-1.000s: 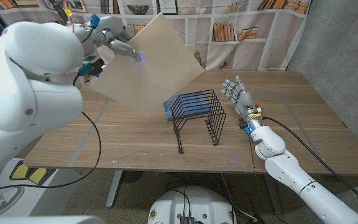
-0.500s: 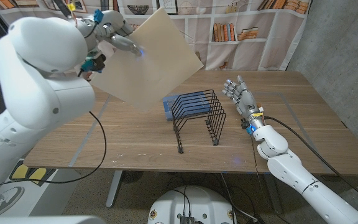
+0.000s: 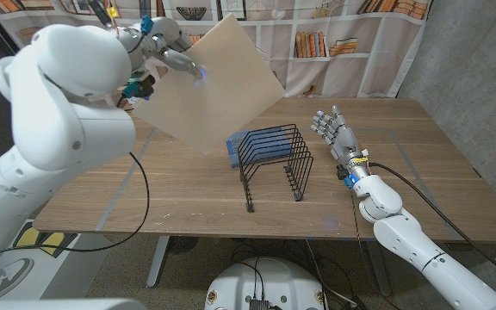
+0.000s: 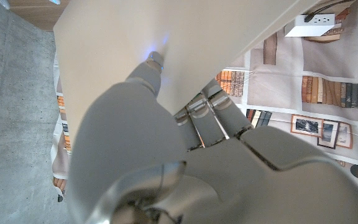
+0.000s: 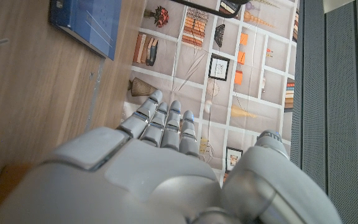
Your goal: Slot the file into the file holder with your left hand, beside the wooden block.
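Your left hand [image 3: 164, 50] grips the file [image 3: 209, 84] at its upper left edge, holding it tilted in the air above the table's [image 3: 188, 194] far left, left of the file holder [image 3: 274, 164]. The black wire holder stands mid-table, with a blue block [image 3: 255, 148] lying on the table behind it. Your right hand [image 3: 338, 138] stands just right of the holder, fingers apart, holding nothing.

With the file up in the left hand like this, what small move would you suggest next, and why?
Probably lower the left hand toward the file holder, turning the file more upright on the way. The file is held tilted in the air, up and to the left of the holder, with no edge near the wire slots. The blue object lies on the table behind the holder, so I would aim for a nearer slot.
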You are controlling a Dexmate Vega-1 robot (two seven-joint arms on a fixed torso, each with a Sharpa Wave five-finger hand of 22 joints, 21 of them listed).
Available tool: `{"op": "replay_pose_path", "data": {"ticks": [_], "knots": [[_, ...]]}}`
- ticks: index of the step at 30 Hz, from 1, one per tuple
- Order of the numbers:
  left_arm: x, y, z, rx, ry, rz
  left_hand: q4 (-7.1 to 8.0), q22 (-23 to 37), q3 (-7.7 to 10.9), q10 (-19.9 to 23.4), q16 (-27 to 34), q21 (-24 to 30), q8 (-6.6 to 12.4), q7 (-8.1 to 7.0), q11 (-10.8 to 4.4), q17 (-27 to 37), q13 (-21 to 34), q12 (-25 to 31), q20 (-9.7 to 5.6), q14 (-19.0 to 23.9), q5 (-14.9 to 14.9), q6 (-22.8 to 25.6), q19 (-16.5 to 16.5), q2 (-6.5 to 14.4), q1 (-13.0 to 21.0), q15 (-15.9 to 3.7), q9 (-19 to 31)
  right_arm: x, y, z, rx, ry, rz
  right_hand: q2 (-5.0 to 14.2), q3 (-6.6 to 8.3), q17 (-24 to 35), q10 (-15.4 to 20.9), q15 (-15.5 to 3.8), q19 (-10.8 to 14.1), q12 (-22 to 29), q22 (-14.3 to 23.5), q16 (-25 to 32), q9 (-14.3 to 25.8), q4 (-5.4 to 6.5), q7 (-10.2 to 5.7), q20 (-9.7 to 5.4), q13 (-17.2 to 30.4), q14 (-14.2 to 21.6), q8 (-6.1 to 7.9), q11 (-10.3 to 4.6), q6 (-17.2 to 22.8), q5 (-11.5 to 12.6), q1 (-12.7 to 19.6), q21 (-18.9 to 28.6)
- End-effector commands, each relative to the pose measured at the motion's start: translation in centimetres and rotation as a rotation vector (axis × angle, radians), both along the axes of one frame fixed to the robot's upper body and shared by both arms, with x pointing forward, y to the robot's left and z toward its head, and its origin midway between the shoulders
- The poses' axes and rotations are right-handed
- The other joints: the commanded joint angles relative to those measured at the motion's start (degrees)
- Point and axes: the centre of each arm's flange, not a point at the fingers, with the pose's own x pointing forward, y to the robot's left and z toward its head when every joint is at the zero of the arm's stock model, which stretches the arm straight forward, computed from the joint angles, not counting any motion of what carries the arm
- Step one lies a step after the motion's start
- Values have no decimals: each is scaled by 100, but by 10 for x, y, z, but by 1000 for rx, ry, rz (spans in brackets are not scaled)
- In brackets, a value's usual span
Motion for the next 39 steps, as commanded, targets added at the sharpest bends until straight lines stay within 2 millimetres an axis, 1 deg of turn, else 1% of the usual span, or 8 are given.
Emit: {"op": "replay_pose_path", "data": {"ticks": [1, 9, 24, 28, 39], "knots": [[13, -2, 0, 3, 12, -16, -11, 29, 45, 25, -30, -4, -21, 123, 2, 26, 16, -9, 10, 30, 37, 84, -14, 18, 1, 27, 9, -1, -3, 1, 1, -4, -7, 59, -9, 25, 33, 12, 44, -1, 25, -7, 22, -13, 7, -130, 13, 38, -7, -17, 41, 40, -7, -17], [25, -7, 0, 6, 40, -44, -6, 31, 60, 40, -28, -4, -23, 113, 23, 27, 24, -10, 7, 33, 38, 93, -14, 18, -10, 16, 14, -2, -5, 1, 4, -6, -10, 64, -10, 25, 28, 15, 48, -3, 26, -6, 22, -16, 3, -129, 13, 43, -7, -15, 40, 40, -6, -27], [24, -8, 0, 15, 39, -63, -6, 33, 90, 12, -30, -7, -33, 121, 9, 28, 37, -34, 11, 22, 41, 87, -21, 14, -21, 30, 27, 0, -6, 0, 10, -1, -11, 70, -12, 24, 28, 15, 57, -5, 26, -7, 22, -21, 2, -130, 13, 44, -7, -9, 41, 40, -6, -44], [26, -9, 1, 15, 48, -70, -8, 33, 102, 14, -25, -9, -38, 122, 30, 29, 46, -35, 17, 31, 42, 78, -25, 15, -20, 38, 33, 1, -5, 0, 11, -2, -9, 71, -12, 24, 34, 16, 59, -2, 26, -7, 22, -22, 1, -130, 13, 45, -6, -6, 43, 40, -5, -49], [34, -12, 1, 14, 75, -80, -8, 34, 124, 18, -29, -7, -39, 135, 13, 29, 55, -42, 18, 19, 42, 89, -20, 10, -26, 32, 44, -1, -5, -2, 16, -3, -19, 75, -15, 24, 32, 16, 67, -4, 27, -7, 22, -25, 3, -130, 13, 46, -6, -15, 43, 40, -7, -63]]}}
